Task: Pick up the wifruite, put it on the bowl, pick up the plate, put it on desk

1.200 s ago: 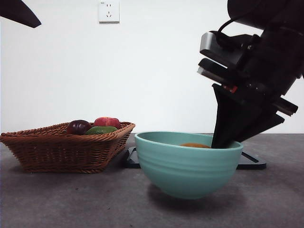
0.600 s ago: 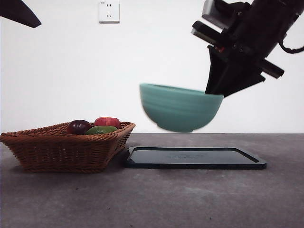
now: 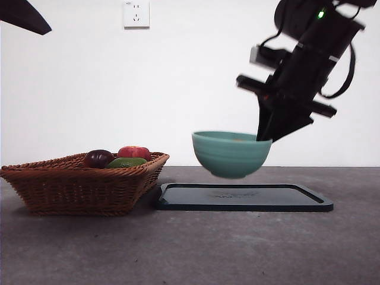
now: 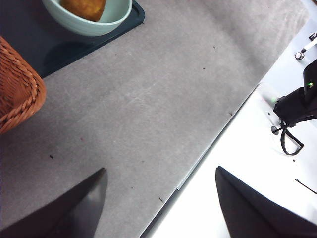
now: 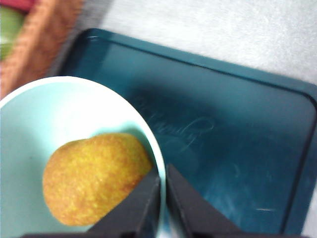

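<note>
Right now the right gripper [image 3: 265, 135] has its fingers pinched on the rim of the bowl [image 3: 230, 153], one inside the wall and one outside, and the bowl hangs in the air above the dark tray [image 3: 243, 196], clear of it. The orange-brown fruit [image 5: 94, 176] lies inside the bowl, resting against the wall next to the inner finger. The left gripper [image 4: 158, 198] waits well apart over bare worktop [image 4: 148, 99], its fingers spread and holding nothing.

By my reading, the fruit part is done and the step in hand is carrying the bowl over to set it on the tray. A one-sided rim pinch on a glossy wall is a weak hold, and the fruit adds loose weight, so the bowl should be kept level and moved slowly; any tip could roll the fruit and swing the bowl. It would be best lowered onto the tray, away from the wicker basket [image 3: 77, 181] and inside the tray's raised edge, so the base lands flat. The fingers should part only once the base is fully down.
</note>
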Controlling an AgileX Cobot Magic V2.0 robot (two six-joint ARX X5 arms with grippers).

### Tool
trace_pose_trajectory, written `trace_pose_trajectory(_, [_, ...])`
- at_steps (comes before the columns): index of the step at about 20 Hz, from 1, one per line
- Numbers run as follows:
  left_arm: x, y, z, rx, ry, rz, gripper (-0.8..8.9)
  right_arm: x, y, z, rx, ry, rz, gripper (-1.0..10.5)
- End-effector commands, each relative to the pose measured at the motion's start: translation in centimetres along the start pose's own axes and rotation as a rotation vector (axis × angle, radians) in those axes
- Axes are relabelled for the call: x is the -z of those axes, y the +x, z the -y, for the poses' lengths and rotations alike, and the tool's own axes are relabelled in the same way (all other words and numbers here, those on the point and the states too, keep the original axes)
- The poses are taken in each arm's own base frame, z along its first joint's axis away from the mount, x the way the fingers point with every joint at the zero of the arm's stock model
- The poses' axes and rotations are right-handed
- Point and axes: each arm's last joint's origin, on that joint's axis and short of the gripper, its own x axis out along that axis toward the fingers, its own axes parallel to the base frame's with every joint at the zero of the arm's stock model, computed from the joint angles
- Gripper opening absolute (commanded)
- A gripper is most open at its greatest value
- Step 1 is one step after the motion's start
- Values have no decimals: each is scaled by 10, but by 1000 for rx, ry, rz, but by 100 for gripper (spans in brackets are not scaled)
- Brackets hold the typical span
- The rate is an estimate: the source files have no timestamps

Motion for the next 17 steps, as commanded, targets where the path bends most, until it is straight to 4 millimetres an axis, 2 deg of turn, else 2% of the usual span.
trace_pose_trajectory(1, [-3, 0, 1, 6, 27, 11, 344, -7, 15, 2, -1, -10, -1, 7])
trace_pose_trajectory(4, [-3, 0, 1, 6, 28, 11, 344, -6, 28, 7, 3, -5, -7, 7])
trace_pose_trajectory(8, [-3, 0, 1, 6, 28, 11, 344, -5, 34, 9, 8, -3, -11, 7])
trace_pose_trajectory(14, [-3, 0, 1, 6, 27, 11, 344, -4, 34, 10, 33, -12, -20, 12])
trace_pose_trajectory(17, [-3, 0, 1, 6, 27, 11, 344, -4, 34, 10, 33, -11, -21, 77])
